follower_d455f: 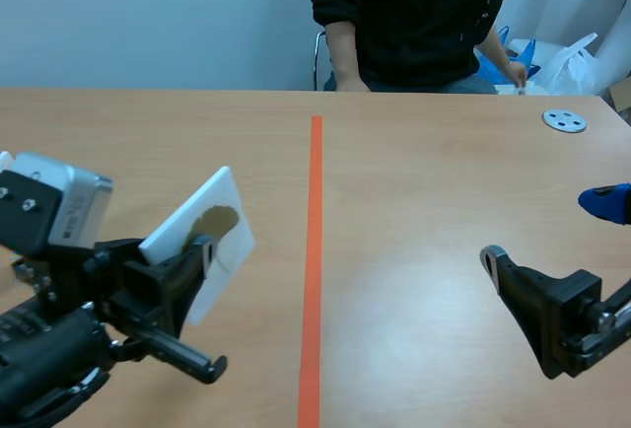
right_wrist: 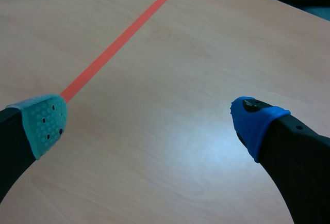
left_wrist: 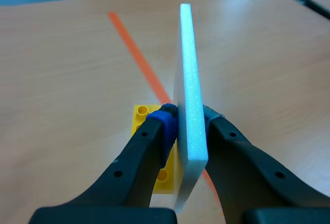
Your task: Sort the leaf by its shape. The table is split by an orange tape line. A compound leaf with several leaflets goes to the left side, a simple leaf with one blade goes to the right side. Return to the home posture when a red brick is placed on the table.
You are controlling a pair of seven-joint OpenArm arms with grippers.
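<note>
White leaf card (follower_d455f: 200, 233) pinched edge-on in left gripper (left_wrist: 188, 122), held tilted off table, left of orange tape line (follower_d455f: 315, 250); placement judged not yet done. Right gripper (right_wrist: 149, 122) spread wide, empty.

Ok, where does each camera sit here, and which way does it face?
Scene view: between the arms, facing across the table toward a person; shows the left gripper holding a white card, the right gripper open.
Left wrist view: on the left arm, looking down past its fingers at the card's edge and a yellow brick.
Right wrist view: on the right arm, looking down past its fingers at the table.
All three share the orange tape line.
</note>
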